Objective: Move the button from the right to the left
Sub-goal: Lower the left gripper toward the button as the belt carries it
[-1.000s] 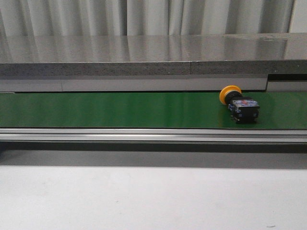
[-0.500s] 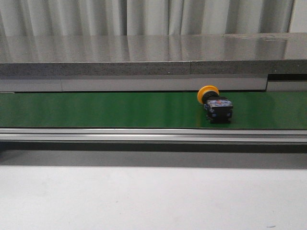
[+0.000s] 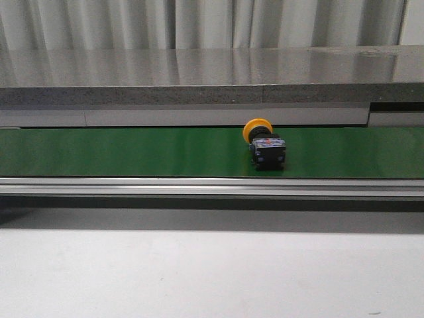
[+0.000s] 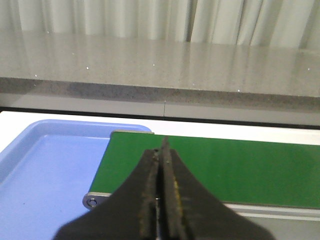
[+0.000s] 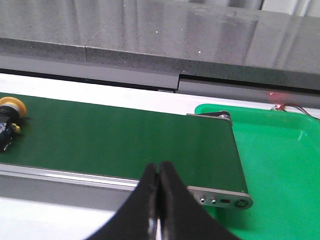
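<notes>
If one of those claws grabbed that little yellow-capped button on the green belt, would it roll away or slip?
The button lies on its side on the belt. Its round cap could probably let it pivot or roll in an arc if nudged. The blocky black body looks rigid and flat-sided, so it likely offers the surer grip; the smooth cap may slip.

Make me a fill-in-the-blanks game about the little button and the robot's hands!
1. The button lies on a belt colored ____.
2. The button's round cap is ____.
3. The tray near the left hand is colored ____.
4. The right hand is ____, holding nothing.

Missing words: green; orange-yellow; blue; shut
</notes>
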Available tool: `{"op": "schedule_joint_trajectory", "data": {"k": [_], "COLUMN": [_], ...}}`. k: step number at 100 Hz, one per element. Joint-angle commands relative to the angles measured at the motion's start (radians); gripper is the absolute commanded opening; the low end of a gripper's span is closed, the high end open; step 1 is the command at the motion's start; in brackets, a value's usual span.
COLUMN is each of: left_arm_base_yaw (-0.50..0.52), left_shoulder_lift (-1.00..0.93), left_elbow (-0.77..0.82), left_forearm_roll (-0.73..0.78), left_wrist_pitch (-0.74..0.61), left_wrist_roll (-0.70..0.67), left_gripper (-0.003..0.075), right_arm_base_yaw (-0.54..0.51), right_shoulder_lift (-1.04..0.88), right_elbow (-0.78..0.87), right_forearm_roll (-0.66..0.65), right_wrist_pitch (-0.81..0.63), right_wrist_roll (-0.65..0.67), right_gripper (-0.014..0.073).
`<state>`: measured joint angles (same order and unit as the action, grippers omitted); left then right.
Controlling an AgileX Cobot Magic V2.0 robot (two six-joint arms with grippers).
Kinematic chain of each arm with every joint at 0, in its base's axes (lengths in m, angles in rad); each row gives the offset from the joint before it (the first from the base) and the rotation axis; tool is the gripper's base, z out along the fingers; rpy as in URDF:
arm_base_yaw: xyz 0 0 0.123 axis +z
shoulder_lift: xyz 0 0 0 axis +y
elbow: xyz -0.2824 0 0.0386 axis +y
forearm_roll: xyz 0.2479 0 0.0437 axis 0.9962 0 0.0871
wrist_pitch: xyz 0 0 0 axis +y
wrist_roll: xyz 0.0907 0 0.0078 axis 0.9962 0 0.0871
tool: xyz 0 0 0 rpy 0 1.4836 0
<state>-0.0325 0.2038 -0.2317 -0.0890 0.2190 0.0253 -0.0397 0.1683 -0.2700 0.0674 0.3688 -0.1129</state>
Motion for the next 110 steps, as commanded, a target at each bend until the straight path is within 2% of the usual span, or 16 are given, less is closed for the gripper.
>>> {"op": "schedule_joint_trajectory", "data": {"k": [1, 20, 28, 36, 53, 59, 64, 76, 103, 110], "left_arm_base_yaw": [0.0, 0.0, 0.0, 0.0, 0.0, 0.0, -0.004, -0.052, -0.238, -0.275], "left_shoulder_lift": [0.11, 0.316, 0.393, 0.464, 0.605, 0.664, 0.713, 0.834, 1.058, 1.117], "left_elbow": [-0.11, -0.266, -0.311, -0.358, -0.436, -0.473, -0.515, -0.612, -0.797, -0.841], "left_forearm_roll": [-0.006, -0.006, -0.006, -0.024, -0.028, -0.03, -0.036, -0.05, -0.05, -0.05], "left_wrist_pitch": [0.016, 0.101, 0.111, 0.119, 0.125, 0.159, 0.2, 0.271, 0.299, 0.308], "left_wrist_roll": [-0.004, -0.004, -0.004, -0.004, -0.004, -0.004, -0.004, -0.004, -0.006, -0.046], "left_gripper": [-0.002, -0.0018, 0.0028, 0.015, 0.0573, 0.0653, 0.0666, 0.0639, 0.0616, 0.0616], "right_arm_base_yaw": [0.002, 0.002, 0.002, 0.002, 0.002, 0.002, 0.002, 0.002, 0.002, 0.002], "right_shoulder_lift": [0.006, 0.006, 0.006, 0.006, 0.006, 0.006, 0.006, 0.006, 0.006, 0.006], "right_elbow": [-0.025, -0.025, -0.025, -0.025, -0.025, -0.025, -0.025, -0.025, -0.025, -0.025], "right_forearm_roll": [0.001, 0.001, 0.001, 0.001, 0.001, 0.001, 0.001, 0.001, 0.001, 0.001], "right_wrist_pitch": [-0.083, -0.083, -0.083, -0.083, -0.083, -0.083, -0.083, -0.083, -0.083, -0.083], "right_wrist_roll": [-0.003, -0.003, -0.003, -0.003, -0.003, -0.003, -0.003, -0.003, -0.003, -0.003], "right_gripper": [-0.0068, -0.0068, -0.0068, -0.0068, -0.0068, -0.0068, -0.0068, -0.0068, -0.0068, -0.0068]}}
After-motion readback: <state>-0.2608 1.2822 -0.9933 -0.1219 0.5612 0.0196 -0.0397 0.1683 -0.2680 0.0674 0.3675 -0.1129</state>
